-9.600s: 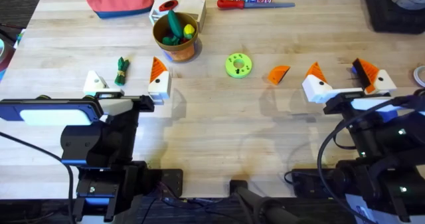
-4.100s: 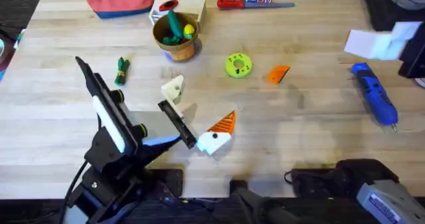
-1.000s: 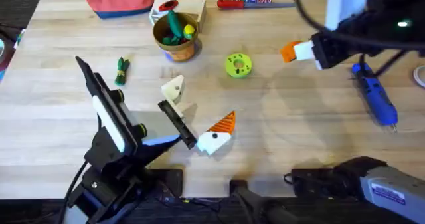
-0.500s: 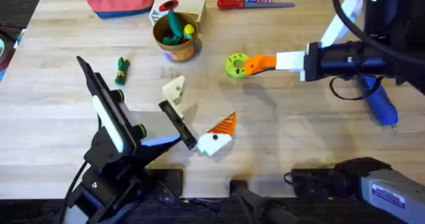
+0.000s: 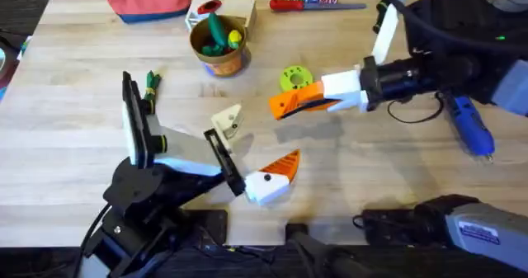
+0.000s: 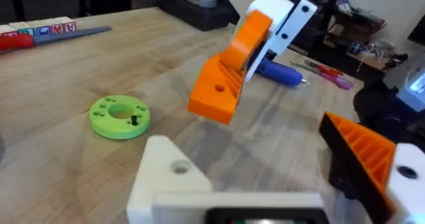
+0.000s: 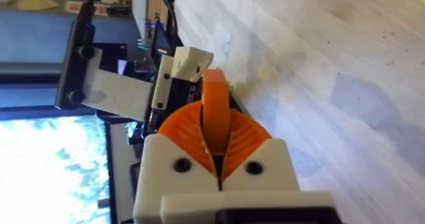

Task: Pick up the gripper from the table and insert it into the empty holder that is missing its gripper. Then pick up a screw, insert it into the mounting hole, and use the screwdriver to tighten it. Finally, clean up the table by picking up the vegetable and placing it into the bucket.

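Overhead view: the right gripper (image 5: pixel 290 103) is clamped on the orange gripper fingertip (image 5: pixel 285 105), held above the table just beside the green disc (image 5: pixel 294 79). The left gripper (image 5: pixel 252 154) stands spread, its empty holder (image 5: pixel 227 120) nearer the disc than its orange-tipped finger (image 5: pixel 272 176). The blue screwdriver (image 5: pixel 471 128) lies well right of the disc; the vegetable (image 5: pixel 150 82) and copper bucket (image 5: pixel 218 49) sit to its left.

Since half a second ago, the right gripper (image 5: pixel 285 105) has carried the orange gripper (image 5: pixel 290 101) leftward past the green disc (image 5: pixel 294 78), toward the empty holder (image 5: pixel 227 120), which has shifted right.
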